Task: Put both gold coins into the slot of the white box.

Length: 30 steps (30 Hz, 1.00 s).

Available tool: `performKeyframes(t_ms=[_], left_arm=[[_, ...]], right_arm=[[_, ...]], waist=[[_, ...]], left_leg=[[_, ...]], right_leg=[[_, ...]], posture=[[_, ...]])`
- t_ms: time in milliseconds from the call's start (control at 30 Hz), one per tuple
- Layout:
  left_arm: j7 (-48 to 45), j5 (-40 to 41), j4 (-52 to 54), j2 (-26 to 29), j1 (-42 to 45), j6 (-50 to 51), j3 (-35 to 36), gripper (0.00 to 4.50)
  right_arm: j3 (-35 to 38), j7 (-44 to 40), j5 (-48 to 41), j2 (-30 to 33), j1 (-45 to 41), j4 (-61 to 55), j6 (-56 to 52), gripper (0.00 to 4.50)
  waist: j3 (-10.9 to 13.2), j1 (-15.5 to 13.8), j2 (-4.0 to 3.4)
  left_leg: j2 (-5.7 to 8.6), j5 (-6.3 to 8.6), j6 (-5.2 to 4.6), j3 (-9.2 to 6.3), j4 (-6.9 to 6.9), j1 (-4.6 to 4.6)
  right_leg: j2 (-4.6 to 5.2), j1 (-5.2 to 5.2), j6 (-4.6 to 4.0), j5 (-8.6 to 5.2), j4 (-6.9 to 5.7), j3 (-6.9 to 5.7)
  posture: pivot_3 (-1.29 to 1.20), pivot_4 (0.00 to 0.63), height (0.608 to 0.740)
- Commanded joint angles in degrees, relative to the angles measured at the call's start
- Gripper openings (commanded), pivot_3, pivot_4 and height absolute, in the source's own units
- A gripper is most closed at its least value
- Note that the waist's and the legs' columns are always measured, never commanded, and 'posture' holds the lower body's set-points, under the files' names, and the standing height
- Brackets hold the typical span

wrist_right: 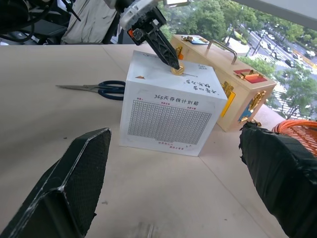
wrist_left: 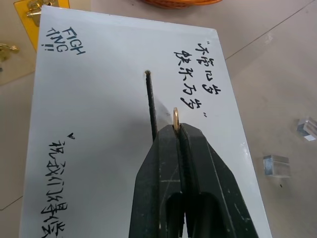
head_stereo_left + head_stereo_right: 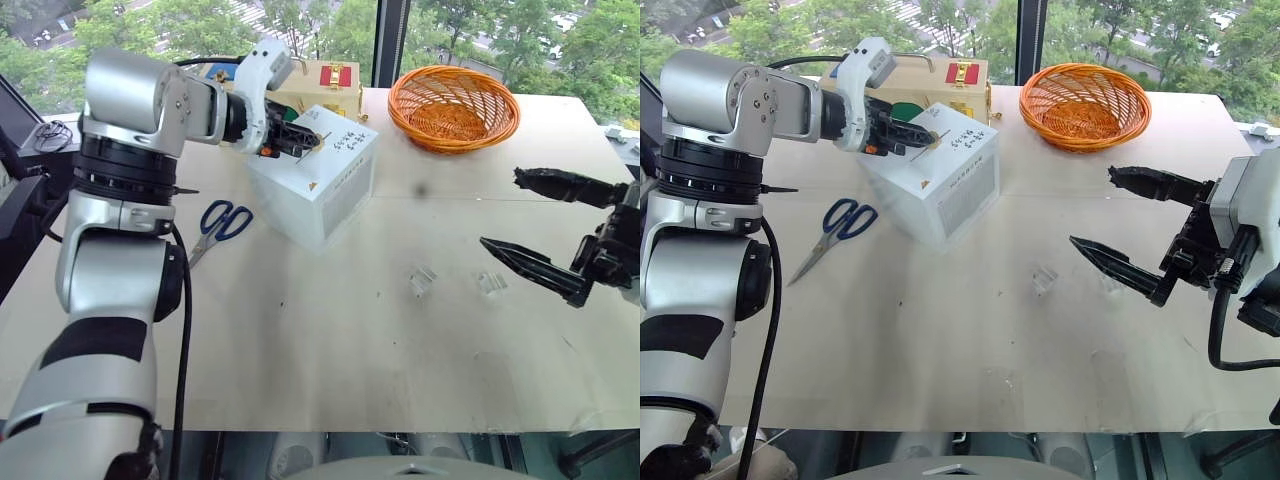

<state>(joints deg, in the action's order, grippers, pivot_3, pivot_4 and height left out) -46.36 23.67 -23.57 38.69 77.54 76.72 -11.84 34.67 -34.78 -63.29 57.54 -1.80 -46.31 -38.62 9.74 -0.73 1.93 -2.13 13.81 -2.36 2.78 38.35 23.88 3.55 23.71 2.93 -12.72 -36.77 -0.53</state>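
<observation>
Beige table point(image 3: 330, 350) holds the white box point(image 3: 330, 195). My left claw point(image 2: 177, 130) pinches a coin point(image 2: 175, 117) edge-up just beside the slot point(image 2: 151, 106), parallel to it. My right claw point(image 3: 530, 225) gapes empty, well apart.

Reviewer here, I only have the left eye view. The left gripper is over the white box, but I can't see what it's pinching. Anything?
Observer: Yes. In the left wrist view the left gripper is shut on a gold coin, held on edge just beside the slot, not yet in it.
Reviewer: What's printed on the box's side?
Observer: The right wrist view shows a dense grey grid on the white box.
Reviewer: Is the right gripper carrying the other coin?
Observer: No. The right gripper is open with nothing between its fingers.
</observation>
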Motion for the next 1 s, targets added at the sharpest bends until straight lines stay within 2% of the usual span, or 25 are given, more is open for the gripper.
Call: performKeyframes(t_ms=[33, 300, 567, 633, 700, 733, 800, 900, 1000], left_arm=[[-0.2, -2.0, -0.3, 1.1, 0.7, -0.5, -1.0, 0.00], [-1.9, -3.6, 0.0, 1.4, 0.6, -1.5, -2.8, 0.00], [-2.6, -6.1, 5.0, 1.4, -1.2, -5.3, -5.3, 0.00], [-2.0, -5.7, 5.7, 0.9, -1.4, -5.1, -3.6, 0.55], [-1.3, -4.9, 5.5, 0.3, -1.4, -5.7, -0.6, 1.31], [-1.9, -3.3, 5.3, 0.0, -1.0, -5.5, 2.0, 1.89], [-3.3, -0.6, 6.2, 0.0, -0.9, -7.1, 6.7, 2.73], [-4.1, 4.9, 9.6, -1.6, -1.5, -8.5, 15.0, 2.73], [-3.1, 10.5, 21.5, -5.3, -8.3, -12.9, 22.2, 2.73]], right_arm=[[1.1, 0.6, -0.7, 0.0, 0.0, -1.4, 0.8, 4.45], [0.1, 1.3, -0.5, 0.0, -0.3, -1.4, 0.9, 4.45], [0.1, 1.8, -0.7, 0.2, -0.2, -1.7, 0.8, 4.45], [0.3, 1.8, -0.9, 0.2, 0.0, -1.8, 0.7, 4.50], [0.5, 1.8, -1.0, 0.1, 0.3, -1.8, 0.6, 4.50], [0.6, 1.8, -1.0, 0.1, 0.5, -1.9, 0.6, 4.50], [0.8, 1.8, -1.1, 0.0, 1.0, -1.9, 0.4, 4.50], [1.1, 1.7, -1.1, 0.0, 1.8, -1.8, 0.4, 4.50], [1.0, 1.2, -1.1, -0.3, 2.9, -1.5, 0.2, 4.50]], waist=[[0.0, 0.0, 0.00], [0.0, 0.0, -0.01], [0.0, -0.1, 0.00], [0.0, -0.1, 0.00], [0.0, -0.1, 0.00], [0.0, -0.1, 0.00], [0.0, -0.1, 0.01], [0.0, 0.1, 0.01], [0.0, 0.0, -0.03]], left_leg=[[0.00, 0.00, 0.00, -0.01, 0.00, 0.00], [0.00, 0.00, 0.00, 0.01, 0.01, -0.01], [0.00, 0.00, 0.00, 0.01, 0.01, -0.01], [0.00, 0.00, 0.00, 0.00, 0.02, -0.01], [0.00, 0.00, 0.00, 0.00, 0.03, 0.00], [0.00, 0.00, 0.00, 0.01, 0.04, 0.00], [-0.01, 0.00, 0.00, -0.01, 0.04, 0.04], [-0.02, 0.00, 0.00, 0.00, 0.03, 0.05], [-0.06, 0.00, 0.00, -0.01, 0.02, 0.05]], right_leg=[[0.00, 0.00, 0.00, 0.00, 0.00, 0.00], [0.00, 0.00, -0.01, -0.01, -0.01, 0.00], [0.00, 0.00, -0.02, 0.00, -0.02, 0.01], [0.00, 0.00, -0.02, 0.00, -0.03, 0.01], [0.01, 0.00, -0.02, 0.00, -0.03, 0.01], [0.01, 0.00, -0.02, 0.00, -0.03, 0.01], [0.01, 0.01, 0.01, 0.02, -0.03, 0.00], [0.00, 0.02, 0.19, 0.11, 0.00, 0.00], [0.02, 0.01, 0.21, 0.10, 0.01, 0.00]], posture=[[0.00, 0.150, 0.740], [0.00, 0.150, 0.740], [0.00, 0.150, 0.740], [0.00, 0.150, 0.740], [0.00, 0.150, 0.740], [0.00, 0.150, 0.740], [0.00, 0.150, 0.740], [0.00, 0.150, 0.740], [0.00, 0.150, 0.740]])
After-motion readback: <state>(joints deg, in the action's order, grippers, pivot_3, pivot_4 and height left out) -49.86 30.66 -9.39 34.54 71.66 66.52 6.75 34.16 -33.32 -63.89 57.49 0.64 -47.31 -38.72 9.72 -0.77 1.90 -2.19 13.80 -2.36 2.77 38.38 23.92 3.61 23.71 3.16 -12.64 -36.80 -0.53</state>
